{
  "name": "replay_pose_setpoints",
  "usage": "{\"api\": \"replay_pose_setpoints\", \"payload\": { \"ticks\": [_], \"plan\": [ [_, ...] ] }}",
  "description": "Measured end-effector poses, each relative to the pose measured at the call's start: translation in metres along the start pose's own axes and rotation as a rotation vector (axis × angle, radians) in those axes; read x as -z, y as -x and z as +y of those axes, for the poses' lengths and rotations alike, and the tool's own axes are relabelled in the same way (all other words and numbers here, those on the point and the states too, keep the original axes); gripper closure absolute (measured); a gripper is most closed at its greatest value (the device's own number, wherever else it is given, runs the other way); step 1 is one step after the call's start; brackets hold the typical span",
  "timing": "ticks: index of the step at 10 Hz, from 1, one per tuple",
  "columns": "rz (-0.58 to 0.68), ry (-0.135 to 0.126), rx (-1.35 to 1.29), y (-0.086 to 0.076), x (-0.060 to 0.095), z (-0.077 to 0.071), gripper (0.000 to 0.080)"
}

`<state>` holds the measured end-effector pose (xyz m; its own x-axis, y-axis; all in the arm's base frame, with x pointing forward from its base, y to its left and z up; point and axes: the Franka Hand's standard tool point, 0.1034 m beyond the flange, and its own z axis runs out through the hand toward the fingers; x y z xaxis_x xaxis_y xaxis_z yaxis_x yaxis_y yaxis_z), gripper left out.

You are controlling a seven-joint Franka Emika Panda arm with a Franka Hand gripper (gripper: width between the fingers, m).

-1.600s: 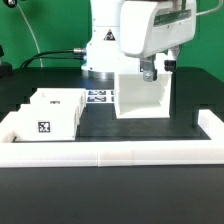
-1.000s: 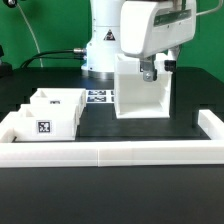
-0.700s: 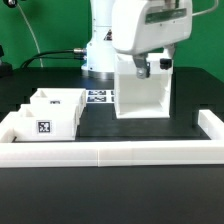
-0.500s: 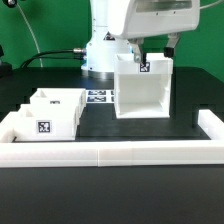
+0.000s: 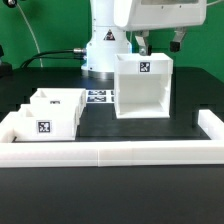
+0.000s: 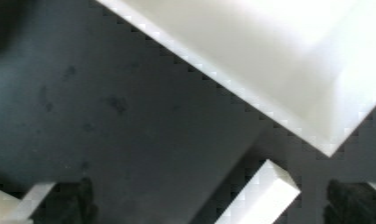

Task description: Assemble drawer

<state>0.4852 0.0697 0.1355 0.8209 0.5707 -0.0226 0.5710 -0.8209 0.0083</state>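
Gripper (image 5: 159, 44) now higher than before, clear above housing (image 5: 143, 92)

The white Panda arm (image 5: 105, 45) stands tall at the back, and its wrist reaches forward high overhead. The end effector (image 5: 160, 46) points straight down with its two dark fingers (image 5: 143, 46) spread wide apart, gripping nothing at all.

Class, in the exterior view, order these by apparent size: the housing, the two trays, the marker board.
1. housing
2. front tray and rear tray: alike, and nearness makes it unsure
3. marker board, partly hidden
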Motion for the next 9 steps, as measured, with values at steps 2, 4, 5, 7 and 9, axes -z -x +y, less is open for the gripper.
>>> {"api": "replay_pose_setpoints", "payload": {
  "ticks": [2,4,5,7,9],
  "plan": [
    [0.0,0.0,0.0,0.0,0.0,0.0,0.015],
    [0.026,0.007,-0.187,0.018,0.003,-0.009,0.015],
    [0.015,0.006,-0.262,0.029,0.002,-0.019,0.015],
    [0.003,0.0,-0.412,0.033,0.002,-0.035,0.015],
    [0.006,-0.068,-0.547,0.034,-0.002,-0.043,0.015]
  ]
}}
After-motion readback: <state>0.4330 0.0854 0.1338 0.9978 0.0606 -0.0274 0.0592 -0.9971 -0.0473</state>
